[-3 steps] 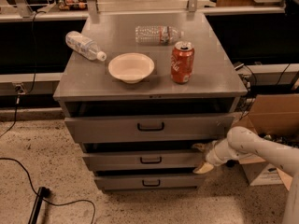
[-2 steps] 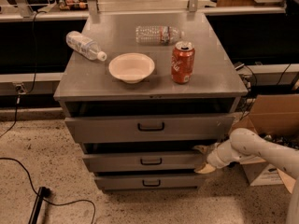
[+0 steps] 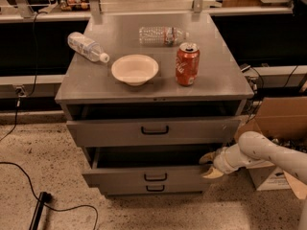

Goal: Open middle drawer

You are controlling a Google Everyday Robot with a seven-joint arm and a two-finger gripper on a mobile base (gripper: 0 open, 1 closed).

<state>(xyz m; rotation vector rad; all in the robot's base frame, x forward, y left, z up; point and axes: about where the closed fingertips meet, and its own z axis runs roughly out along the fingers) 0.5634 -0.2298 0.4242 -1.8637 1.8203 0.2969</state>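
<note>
The middle drawer (image 3: 124, 176) is a gray metal drawer with a small black pull handle (image 3: 156, 177), second of three in the cabinet. It stands partly pulled out, with a dark gap above its front. My gripper (image 3: 209, 166) is at the right end of that drawer's front. One pale fingertip (image 3: 206, 157) sits above the front's top edge and the other is lower, in front of it. The fingers are spread apart. My white arm (image 3: 259, 150) comes in from the right.
The top drawer (image 3: 115, 131) is slightly out; the bottom drawer (image 3: 124, 189) is only slightly out. On the cabinet top (image 3: 216, 83) stand a red can (image 3: 187, 63), a white bowl (image 3: 135, 69) and two lying plastic bottles (image 3: 88, 46) (image 3: 162, 34). A cardboard box (image 3: 278, 116) is at the right. A black cable (image 3: 43, 205) lies on the floor.
The middle drawer has slid further out toward the camera. My gripper has stayed at its right end and moved slightly down and forward with it.
</note>
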